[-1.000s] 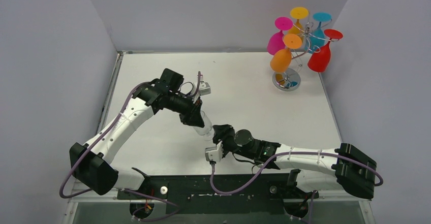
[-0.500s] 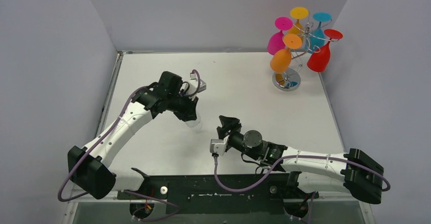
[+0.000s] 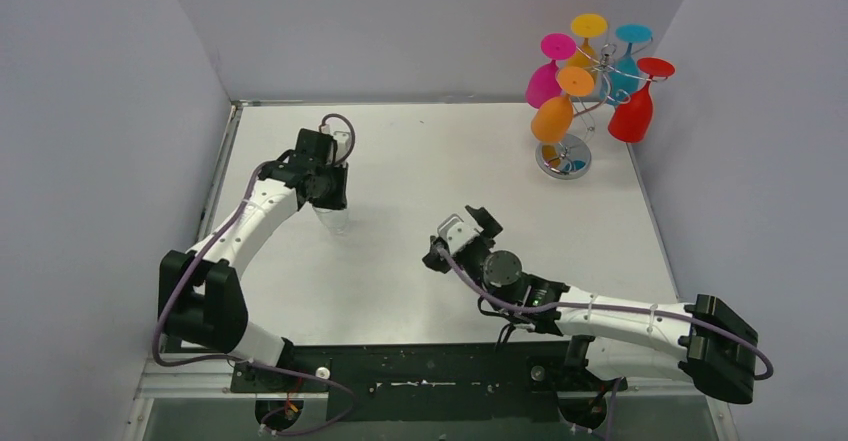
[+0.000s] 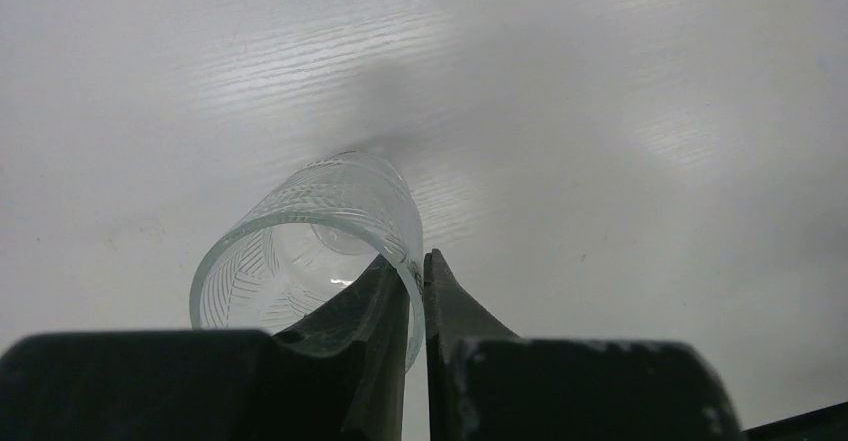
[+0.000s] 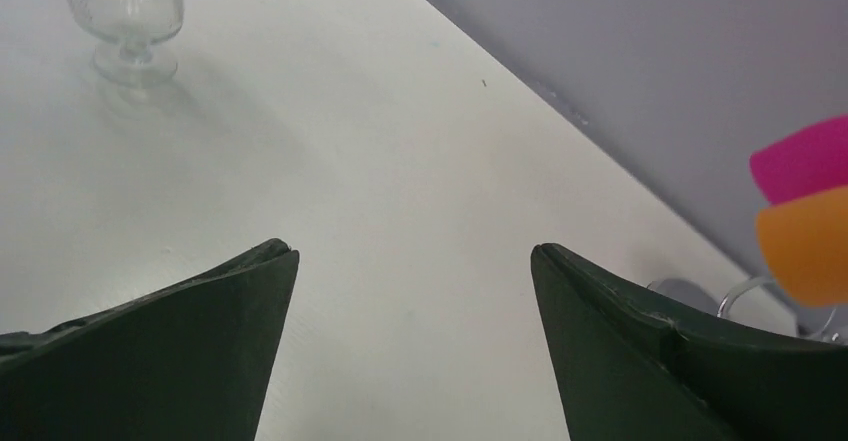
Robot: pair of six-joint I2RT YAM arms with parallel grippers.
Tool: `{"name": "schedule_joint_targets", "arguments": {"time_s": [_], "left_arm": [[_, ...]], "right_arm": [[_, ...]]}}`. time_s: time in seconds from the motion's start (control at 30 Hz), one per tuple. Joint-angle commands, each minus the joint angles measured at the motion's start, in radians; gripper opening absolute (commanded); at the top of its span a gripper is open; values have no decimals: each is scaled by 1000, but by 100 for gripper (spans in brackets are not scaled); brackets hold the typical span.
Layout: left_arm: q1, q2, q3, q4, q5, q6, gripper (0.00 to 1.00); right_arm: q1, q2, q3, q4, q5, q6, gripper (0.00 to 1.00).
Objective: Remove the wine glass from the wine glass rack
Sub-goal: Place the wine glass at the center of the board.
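While the left tool [image 4: 418, 266] pinches and half hides its rim, wine glass [image 4: 300, 231]: clear, etched, held just above worktop [image 3: 450, 161]
Right tool [image 5: 413, 251]: wide, empty
Wine glass rack [image 3: 563, 154]: thin wire, far right, partly behind coloured glasses [image 3: 553, 116]

Bright, even light — soft shadows, faint glare on the table [image 4: 650, 131].

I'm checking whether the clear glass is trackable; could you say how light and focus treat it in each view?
Top external: the clear glass nearly vanishes against the white table. Left wrist: sharp, its cut pattern plain, soft shadow behind, the left hand pinching its rim. Right wrist: top left, cropped, slightly soft.
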Motion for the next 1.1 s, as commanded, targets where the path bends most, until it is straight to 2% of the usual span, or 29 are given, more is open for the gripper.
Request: {"name": "schedule_joint_targets", "arguments": {"time_s": [0.0, 0.1, 0.2, 0.27, 0.57, 0.7, 0.8, 0.93, 1.07], "left_arm": [[-2, 45, 65, 88, -42, -66, 0], [-4, 73, 68, 91, -50, -73, 0], [-9, 91, 63, 93, -50, -86, 0], [-20, 98, 63, 97, -50, -96, 0], [-80, 142, 93, 117, -119, -97, 0], [-95, 179, 115, 113, -157, -92, 0], [-96, 197, 121, 118, -136, -85, 0], [-96, 197, 108, 98, -82, -83, 1], [-95, 177, 89, 85, -67, -88, 13]], "right_arm": [[-28, 9, 146, -90, 222, 446, 93], [-83, 53, 267, -327, 249, 673, 95], [-184, 108, 375, -545, 151, 885, 96], [-251, 126, 415, -619, 92, 950, 97], [-320, 117, 426, -606, -54, 1005, 97], [-346, 109, 412, -607, -71, 1038, 98], [-364, 103, 406, -617, -78, 1041, 98], [-422, 98, 440, -719, -91, 1041, 99], [-495, 93, 480, -787, -183, 1056, 99]]}}
